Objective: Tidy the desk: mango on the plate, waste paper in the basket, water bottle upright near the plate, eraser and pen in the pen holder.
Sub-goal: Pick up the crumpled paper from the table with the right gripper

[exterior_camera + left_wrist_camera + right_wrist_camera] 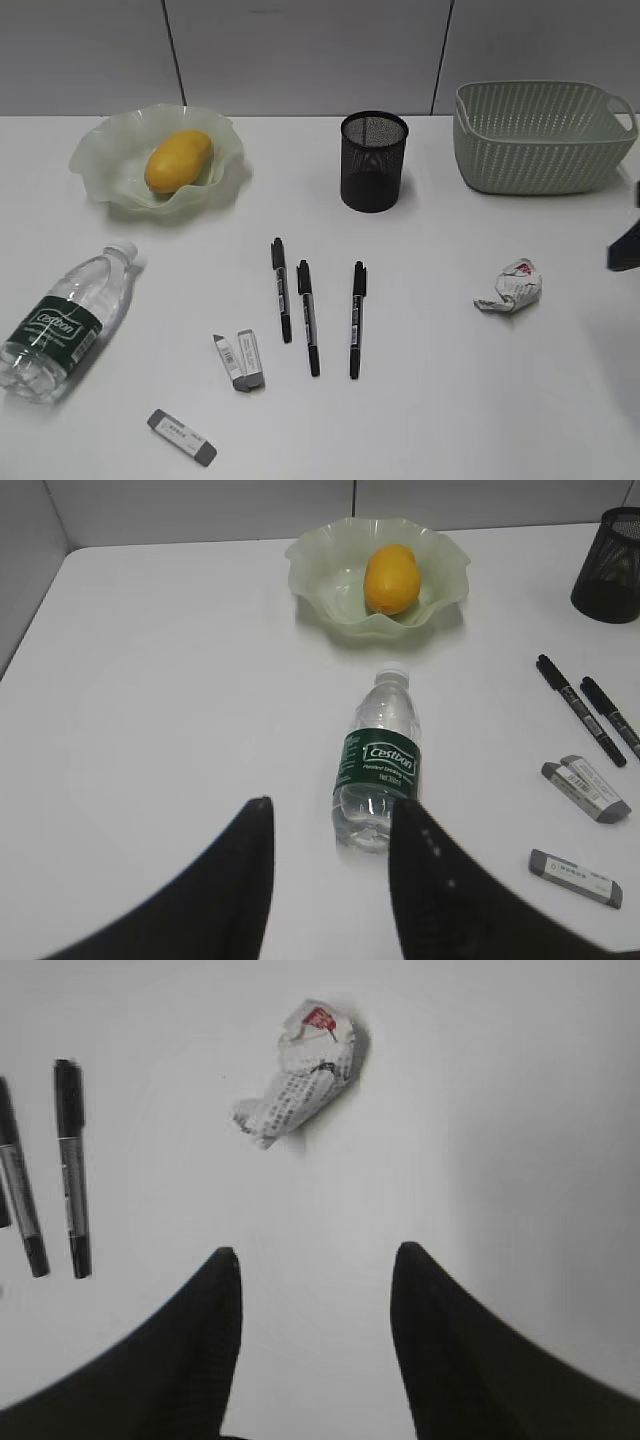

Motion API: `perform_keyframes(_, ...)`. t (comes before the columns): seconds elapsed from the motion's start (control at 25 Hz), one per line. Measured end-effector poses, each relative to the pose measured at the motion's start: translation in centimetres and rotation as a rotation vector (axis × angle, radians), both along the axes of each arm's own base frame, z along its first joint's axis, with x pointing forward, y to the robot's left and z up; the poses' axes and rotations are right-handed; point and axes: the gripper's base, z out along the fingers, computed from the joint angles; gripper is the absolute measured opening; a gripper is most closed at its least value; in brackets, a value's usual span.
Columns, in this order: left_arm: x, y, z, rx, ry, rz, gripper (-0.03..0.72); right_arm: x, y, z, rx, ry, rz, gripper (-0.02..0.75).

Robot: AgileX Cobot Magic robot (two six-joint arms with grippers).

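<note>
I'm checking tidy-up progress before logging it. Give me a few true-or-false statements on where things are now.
1. The mango lies in the plate. True.
2. The bottle stands upright. False: it lies on its side on the desk.
3. The waste paper is in the basket. False: it lies on the desk in front of the basket.
4. Three pens lie on the desk. True.
5. The right gripper holds the paper. False: it is open and empty, short of the paper.
</note>
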Motion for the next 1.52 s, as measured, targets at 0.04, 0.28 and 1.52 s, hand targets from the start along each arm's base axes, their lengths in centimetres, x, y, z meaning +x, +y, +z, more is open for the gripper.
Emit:
perform_keyframes(0.04,0.0,0.0,0.0,0.000,0.000,0.000,0.289,1.4,0.3,-1.7,0.013,0.065,-0.004,0.394)
perform_keyframes(0.28,0.0,0.0,0.0,-0.001,0.000,0.000,0.289,6.5,5.1,-8.1,0.025,0.303,0.003,0.450)
perform_keyframes(1.52,0.0,0.0,0.0,0.000,0.000,0.002,0.288,10.5,6.2,-1.7,-0.263,-0.042,0.076,0.027)
